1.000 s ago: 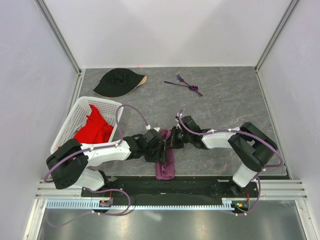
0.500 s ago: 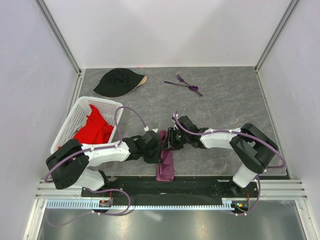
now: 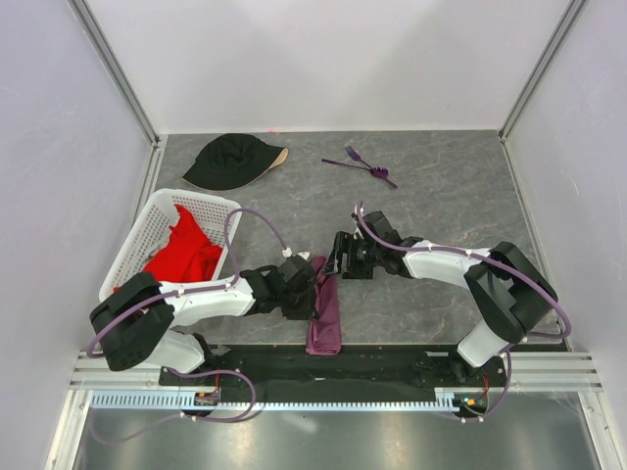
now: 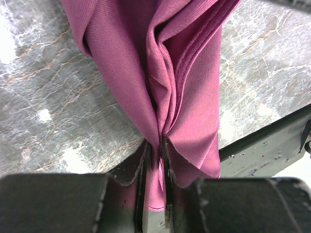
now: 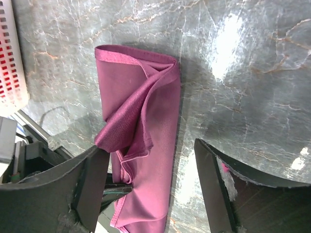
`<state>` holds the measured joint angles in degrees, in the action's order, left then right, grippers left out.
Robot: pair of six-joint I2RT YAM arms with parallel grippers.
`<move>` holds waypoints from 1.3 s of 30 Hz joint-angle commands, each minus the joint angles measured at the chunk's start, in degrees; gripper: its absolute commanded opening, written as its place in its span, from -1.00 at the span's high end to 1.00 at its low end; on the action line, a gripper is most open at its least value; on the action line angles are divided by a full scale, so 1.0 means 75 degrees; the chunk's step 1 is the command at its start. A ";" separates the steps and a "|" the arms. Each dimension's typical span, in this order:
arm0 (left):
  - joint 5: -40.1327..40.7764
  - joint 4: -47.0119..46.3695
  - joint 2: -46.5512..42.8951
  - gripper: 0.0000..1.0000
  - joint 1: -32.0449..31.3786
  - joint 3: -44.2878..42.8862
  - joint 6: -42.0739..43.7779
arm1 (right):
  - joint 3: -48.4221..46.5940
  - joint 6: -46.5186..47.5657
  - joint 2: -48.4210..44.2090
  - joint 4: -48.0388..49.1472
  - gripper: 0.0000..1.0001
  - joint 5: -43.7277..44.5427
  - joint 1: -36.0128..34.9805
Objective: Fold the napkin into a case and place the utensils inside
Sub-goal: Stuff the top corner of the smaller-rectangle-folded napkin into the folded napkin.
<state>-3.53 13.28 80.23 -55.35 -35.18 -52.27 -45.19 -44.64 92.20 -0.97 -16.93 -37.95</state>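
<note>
The plum-purple napkin (image 3: pixel 326 315) lies folded into a narrow long strip near the table's front edge, its near end hanging over the black rail. My left gripper (image 3: pixel 313 294) is shut on the strip's left side, and the left wrist view shows the cloth (image 4: pixel 187 73) bunched between the closed pads of that gripper (image 4: pixel 154 150). My right gripper (image 3: pixel 340 257) hovers open just above the strip's far end. In the right wrist view its gripper (image 5: pixel 148 145) straddles the cloth (image 5: pixel 155 111) without touching it. The purple utensils (image 3: pixel 361 164) lie together at the back of the table.
A black cap (image 3: pixel 233 160) sits at the back left. A white lattice basket (image 3: pixel 145 233) holding a red cloth (image 3: pixel 186 252) stands by the left wall. The black base rail (image 3: pixel 392 364) runs along the front edge.
My right gripper has opened, let go of the napkin and pulled back up and to the right. My left gripper has shut on the napkin's folded edge.
</note>
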 commanded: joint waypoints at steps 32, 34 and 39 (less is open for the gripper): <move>-0.0209 -0.0188 0.0260 0.69 0.0009 -0.0067 -0.0120 | -0.1018 0.0363 -0.0048 -0.0409 0.29 0.0019 -0.0013; -0.0186 -0.0200 0.0318 0.69 0.0021 -0.0149 -0.0109 | -0.1064 0.0363 -0.0013 -0.0409 0.45 0.0042 -0.0014; -0.0080 -0.0247 0.0705 0.69 0.0032 -0.0547 -0.0062 | -0.1439 0.0550 0.0419 -0.0421 0.93 -0.0028 0.0080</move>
<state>-5.06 12.03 82.59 -55.31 -36.32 -52.27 -51.70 -41.89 93.69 -4.64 -17.04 -38.00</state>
